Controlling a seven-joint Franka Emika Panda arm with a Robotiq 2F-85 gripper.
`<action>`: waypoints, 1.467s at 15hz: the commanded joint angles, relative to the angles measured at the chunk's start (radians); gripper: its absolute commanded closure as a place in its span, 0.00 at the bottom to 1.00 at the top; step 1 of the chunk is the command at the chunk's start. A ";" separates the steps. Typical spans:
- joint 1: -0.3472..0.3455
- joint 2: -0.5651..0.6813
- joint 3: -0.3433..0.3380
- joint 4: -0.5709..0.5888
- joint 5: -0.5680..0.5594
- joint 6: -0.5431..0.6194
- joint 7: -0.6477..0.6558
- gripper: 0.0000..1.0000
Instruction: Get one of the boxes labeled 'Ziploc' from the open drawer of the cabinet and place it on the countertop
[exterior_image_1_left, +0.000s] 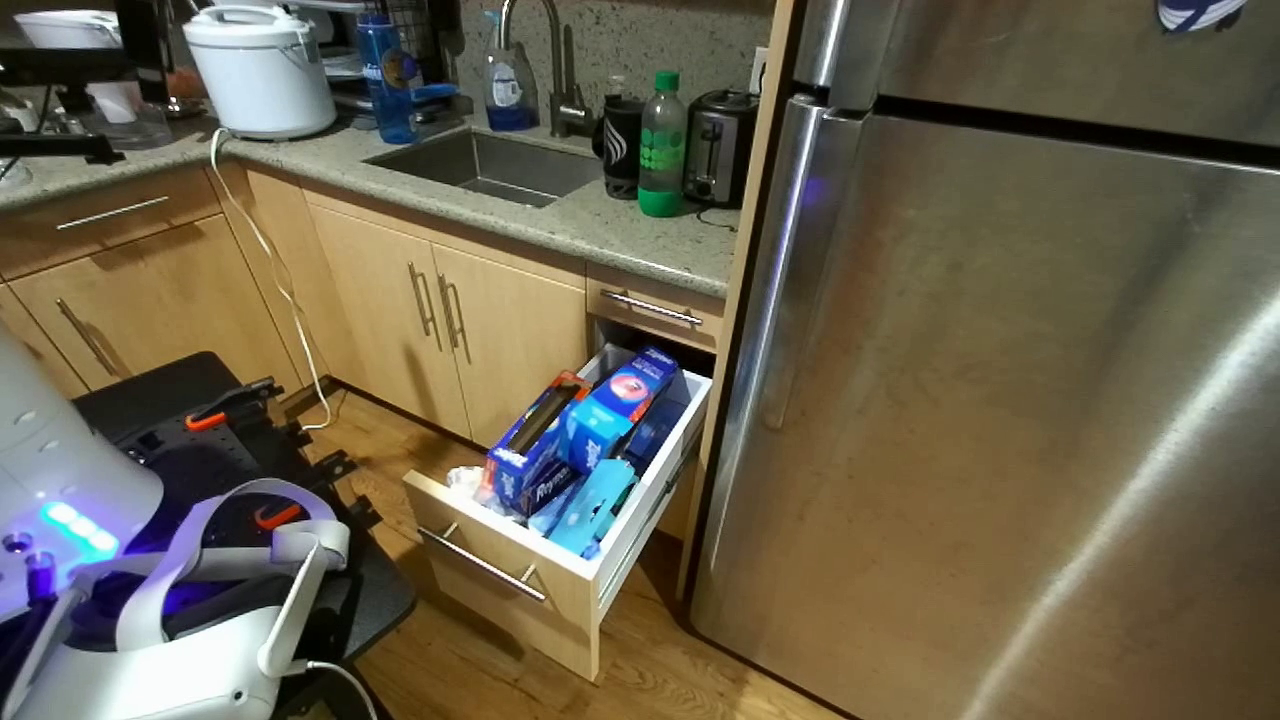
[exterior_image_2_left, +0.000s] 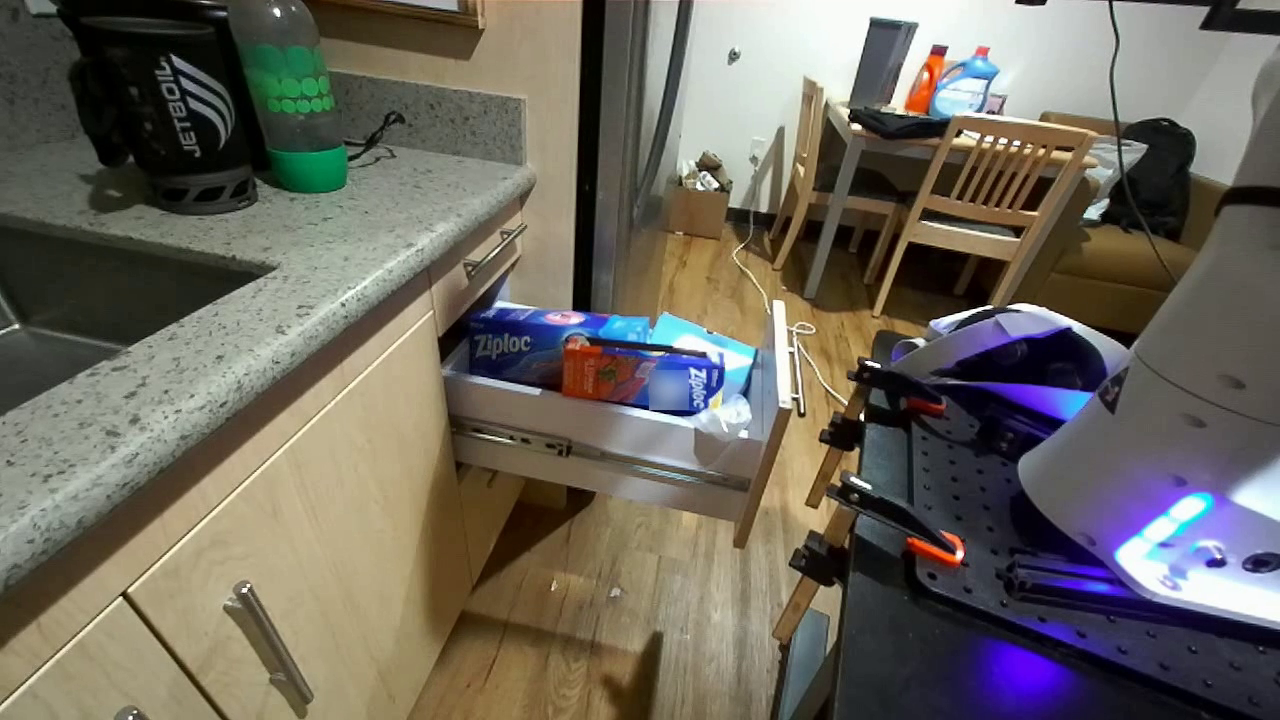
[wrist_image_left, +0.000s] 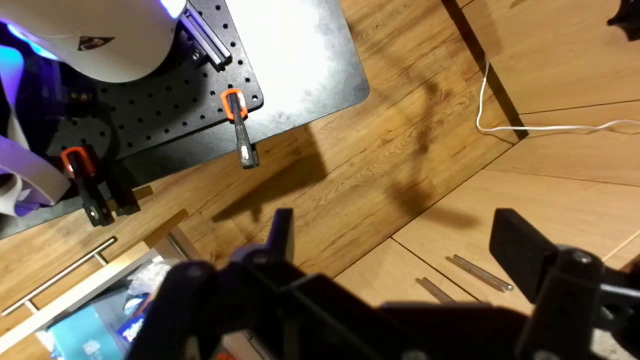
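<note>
In the wrist view we see the pincer (wrist_image_left: 395, 225) with its jaws spread wide apart and nothing held between them; through that gap show wooden floor (wrist_image_left: 350, 185) and cabinet doors (wrist_image_left: 440, 250). The pulled-out drawer (wrist_image_left: 75, 298) sits at the lower left of the frame, where a corner of the red-and-blue Ziploc box (wrist_image_left: 132, 327) peeks out, the rest hidden by the pincer's dark body. So the boxes lie to the lower left of the jaws, well apart from them, and we judge that swinging that way must come before any grasp.

In an exterior view both labels read plainly: the blue Ziploc box (exterior_image_2_left: 540, 345) and, in front of it and farther right, the red-and-blue one, both in the drawer at mid-frame. Their long axes run left to right, from the drawer's back to its front, so we would want the jaws to close across that line. The counter (exterior_image_2_left: 410, 220), our goal, stands higher, at the left. We cannot make out the pincer here.

In an exterior view we look down into the drawer at lower centre: the boxes slant from lower left to upper right, a light-blue package (exterior_image_1_left: 595, 505) nearer the front. Only here do we see the toaster (exterior_image_1_left: 722, 148) on the counter. The refrigerator (exterior_image_1_left: 990, 400), just beside the drawer on the right, might crowd our approach. Whether the dark bars (exterior_image_1_left: 60, 147) at upper left belong to the pincer, we cannot tell.
</note>
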 joint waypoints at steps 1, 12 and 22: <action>-0.040 -0.038 -0.024 -0.106 -0.011 0.075 -0.018 0.00; -0.151 -0.020 -0.135 -0.235 -0.066 0.224 -0.013 0.00; -0.172 -0.025 -0.088 -0.230 -0.202 0.293 0.013 0.00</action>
